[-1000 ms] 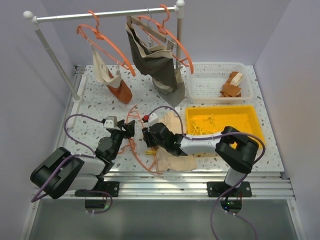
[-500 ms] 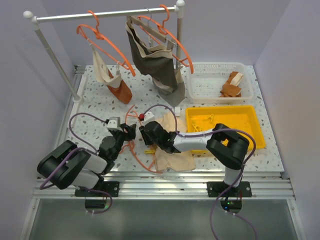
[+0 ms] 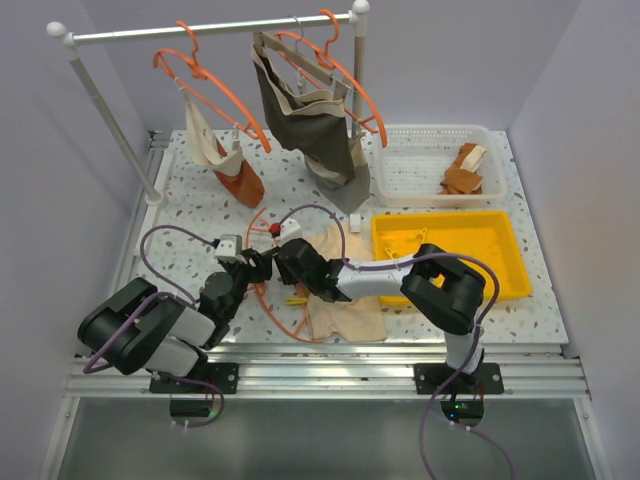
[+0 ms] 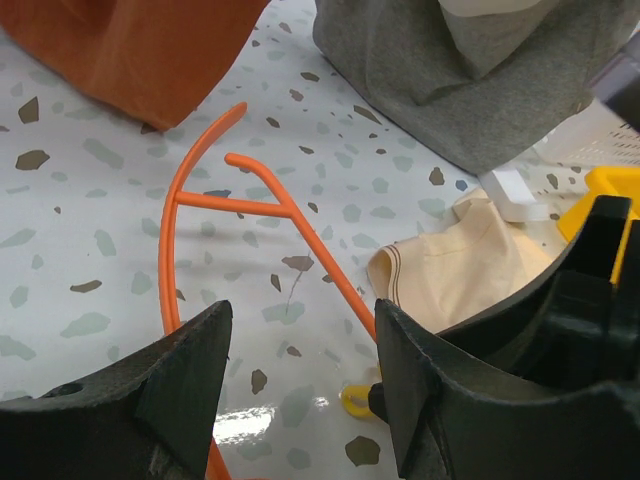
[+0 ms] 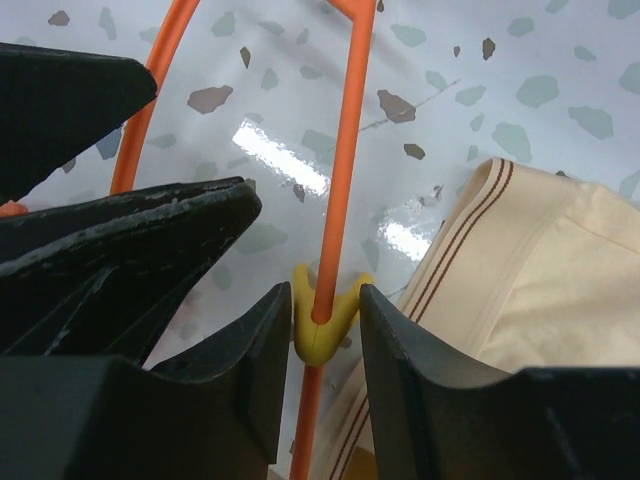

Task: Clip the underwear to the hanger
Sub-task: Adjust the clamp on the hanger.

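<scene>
Seen from above, a white speckled terrazzo table (image 3: 190, 215) stands between plain pale lilac walls, with a white metal clothes rail (image 3: 200, 30) across its far end. From the rail hang orange hangers carrying a dark grey-brown garment (image 3: 310, 120) and a rust-orange cloth (image 3: 243, 185). To the right are a white slatted plastic basket (image 3: 400, 165) and a glossy yellow tray (image 3: 510, 262). The hanger (image 3: 280, 320), a thin orange loop, lies flat on the near middle of the table. The underwear (image 3: 345, 310), soft and cream-beige, lies crumpled just to its right, overlapping it. The left gripper (image 3: 262, 268) and right gripper (image 3: 292, 285) meet low over the hanger. The left wrist view has that gripper's matte black fingers (image 4: 190, 380) spread wide and pinching nothing. Between and beyond them the hanger's two smooth round rods are joined by a short crossbar near their ends over the shiny table. The folded edge of the underwear is at the right. In the right wrist view, scuffed black fingers (image 5: 250, 380) are drawn close on a small yellow clip (image 5: 322, 330), pinching it. The clip straddles the hanger's straight rod. The ribbed hem of the underwear, with thin brown stripes, lies just right of the rod.
</scene>
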